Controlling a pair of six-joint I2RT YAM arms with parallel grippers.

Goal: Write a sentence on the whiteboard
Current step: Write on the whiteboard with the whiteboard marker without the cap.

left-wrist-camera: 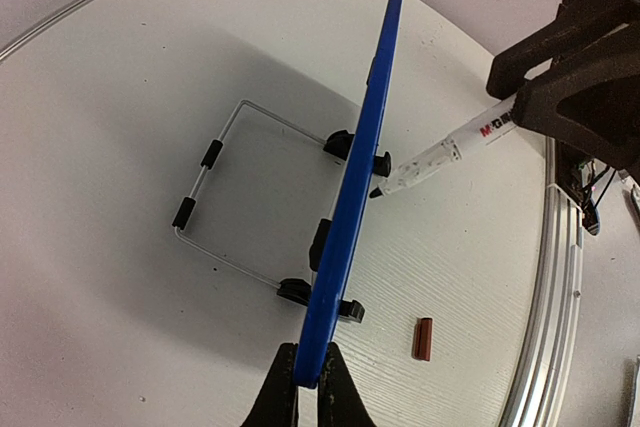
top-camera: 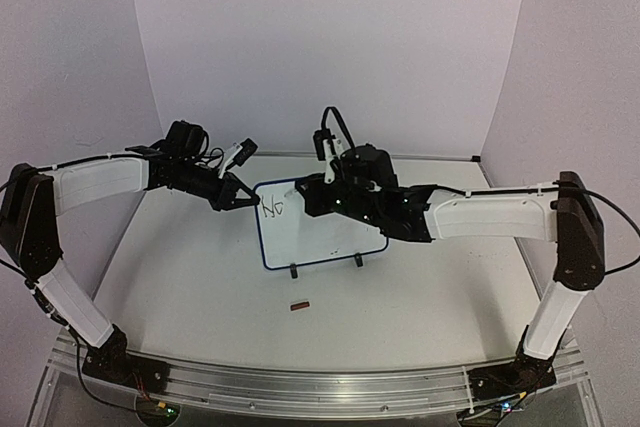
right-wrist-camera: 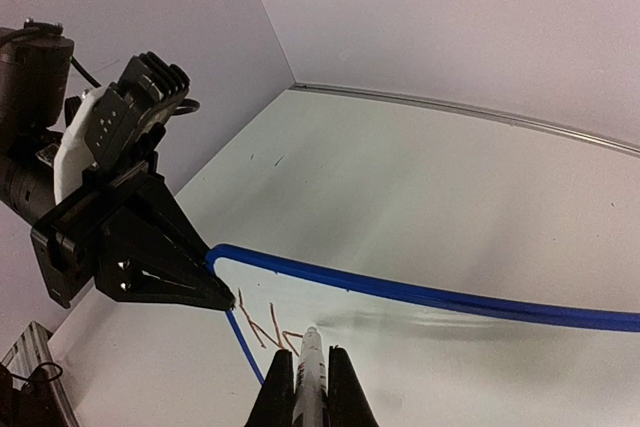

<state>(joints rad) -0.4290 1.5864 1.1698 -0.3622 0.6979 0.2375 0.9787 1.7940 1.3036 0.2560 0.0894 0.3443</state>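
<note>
Where the left gripper point(top-camera: 238, 197) reached in from the left, its jaws were clamped together on the blue frame of the whiteboard point(top-camera: 322, 237) at the upper left corner, steadying the board on its wire stand point(left-wrist-camera: 215, 197). Just right of those jaws, on the white face, lay a few thin dark strokes point(top-camera: 272, 209), the mere beginning of the sentence. Right of the strokes came the marker point(left-wrist-camera: 440, 157), pinched between the closed jaws of the right gripper point(top-camera: 312, 197), its long axis running straight out ahead of the fingers with the tip at the board's face. It seemed to touch, though the edge-on left wrist view did not settle that.

Bare board stretched away from the tip to the right, along the board's long axis, away from the left jaws and under the right arm. I judged that the writing would have to travel that way, and that the right arm alone was placed to do it while the left one held. Below both pairs of jaws, on the table point(top-camera: 180, 277) in front of the board's feet, lay a small brown piece point(top-camera: 299, 305), well apart from either gripper.
</note>
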